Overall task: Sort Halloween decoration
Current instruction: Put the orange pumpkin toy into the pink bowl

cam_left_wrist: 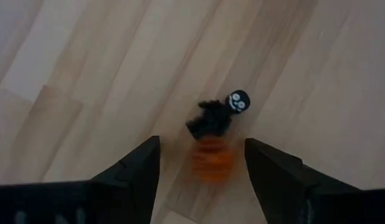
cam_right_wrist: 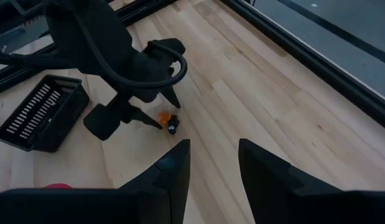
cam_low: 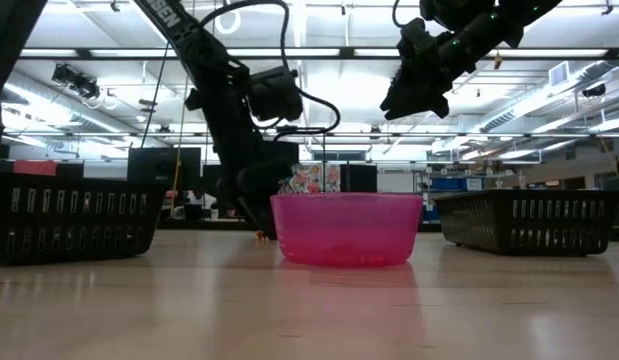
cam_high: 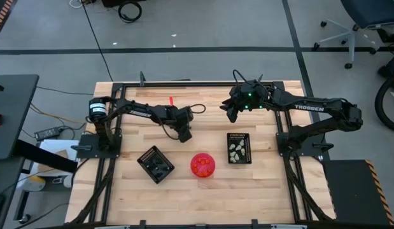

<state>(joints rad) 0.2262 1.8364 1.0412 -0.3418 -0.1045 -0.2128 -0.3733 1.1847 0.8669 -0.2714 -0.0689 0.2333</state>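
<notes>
1. Pink bowl (cam_low: 346,229): nearest the table's front edge, between the two trays. The high view shows reddish-orange contents (cam_high: 202,164), too small to count; judged orange pieces already sorted, though sorting is only part done.

2. Left black grid tray (cam_high: 155,163): beside the bowl on the left arm's side, turned at an angle to the table edge. It holds dark contents, apparently black pieces already sorted; individual items cannot be told apart.

3. Right black grid tray (cam_high: 239,147): on the right arm's side of the bowl, squared to the table. Pale whitish-green pieces (cam_high: 235,150) lie inside, evidently sorted.

4. Left gripper (cam_left_wrist: 202,165): low over bare wood behind the bowl, fingers (cam_left_wrist: 141,168) part open, holding nothing. Two loose pieces sit between and just ahead of the fingertips.

5. Black piece (cam_left_wrist: 218,115): a small dark figure with a round skull face, lying on the table. Its long axis runs diagonally across the grain, face end pointing away from the fingers.

6. Orange piece (cam_left_wrist: 212,163): touching or just beside the black one, nearer the fingers; blurred, so its axis cannot be told. Neither piece is yet sorted.

7. Right gripper (cam_right_wrist: 214,165): raised above the far right of the table, fingers parted, empty, waiting.
</notes>
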